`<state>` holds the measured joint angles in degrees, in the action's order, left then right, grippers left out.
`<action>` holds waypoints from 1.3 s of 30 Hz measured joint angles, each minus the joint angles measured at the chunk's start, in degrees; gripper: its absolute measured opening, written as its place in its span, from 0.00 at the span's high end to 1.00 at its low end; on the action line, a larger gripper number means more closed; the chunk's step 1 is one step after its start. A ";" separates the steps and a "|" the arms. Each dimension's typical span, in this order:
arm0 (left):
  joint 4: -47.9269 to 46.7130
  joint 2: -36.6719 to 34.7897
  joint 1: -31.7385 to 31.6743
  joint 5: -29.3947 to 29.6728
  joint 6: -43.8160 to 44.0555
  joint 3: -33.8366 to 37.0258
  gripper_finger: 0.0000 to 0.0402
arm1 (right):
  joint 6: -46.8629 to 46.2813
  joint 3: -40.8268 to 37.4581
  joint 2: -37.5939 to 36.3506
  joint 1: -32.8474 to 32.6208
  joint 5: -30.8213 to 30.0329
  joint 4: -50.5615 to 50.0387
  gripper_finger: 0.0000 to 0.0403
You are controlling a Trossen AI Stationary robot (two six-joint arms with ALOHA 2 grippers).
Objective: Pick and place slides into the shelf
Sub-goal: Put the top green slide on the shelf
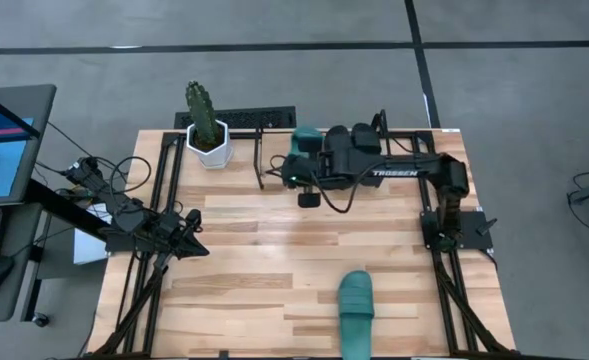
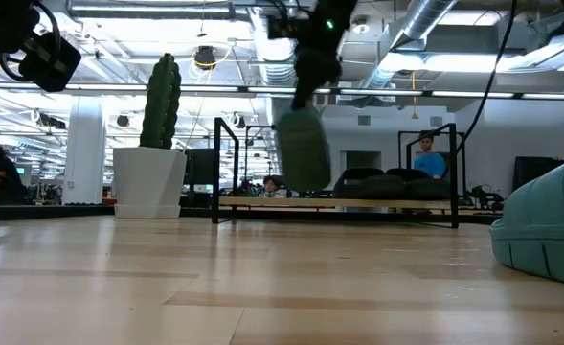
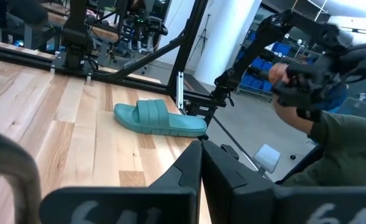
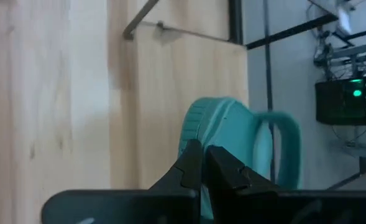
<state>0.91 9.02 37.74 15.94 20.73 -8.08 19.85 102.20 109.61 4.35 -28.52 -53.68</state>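
The right gripper [image 4: 202, 163] is clamped tight on a teal slide [image 4: 232, 149], fingers pinched on its edge, and in the low view that teal slide [image 2: 304, 149] hangs toe-down in the air, clear of the table. From above, the right arm reaches leftward across the far side of the table, holding the slide over the shelf [image 1: 319, 150], at the left end of the black slides [image 1: 352, 135] that already lie on it. Low view again: the shelf [image 2: 339, 203] sits below the dangling slide, the dark pair flat on its right half.

Further out, a second teal slide [image 1: 355, 312] lies flat at the near edge of the wooden table [image 1: 244, 250], right of centre.

Far left, a potted cactus [image 1: 206, 125] stands upright.

The left gripper [image 1: 192, 236] waits at the left edge, fingers closed on nothing.
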 joint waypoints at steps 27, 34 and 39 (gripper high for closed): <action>-0.22 0.00 0.00 2.89 -0.04 0.00 1.00 | -3.35 -28.56 -7.36 1.81 5.86 20.22 1.00; -0.22 0.00 0.00 2.89 -0.04 0.00 1.00 | -4.64 -28.56 -7.27 1.67 6.01 21.16 0.97; -0.22 -0.02 0.00 2.89 -0.07 0.00 1.00 | -6.07 -28.56 -7.25 1.67 6.21 21.14 0.97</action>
<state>0.69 9.00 37.74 18.83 20.67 -8.08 13.78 73.65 102.37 6.02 -22.31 -32.53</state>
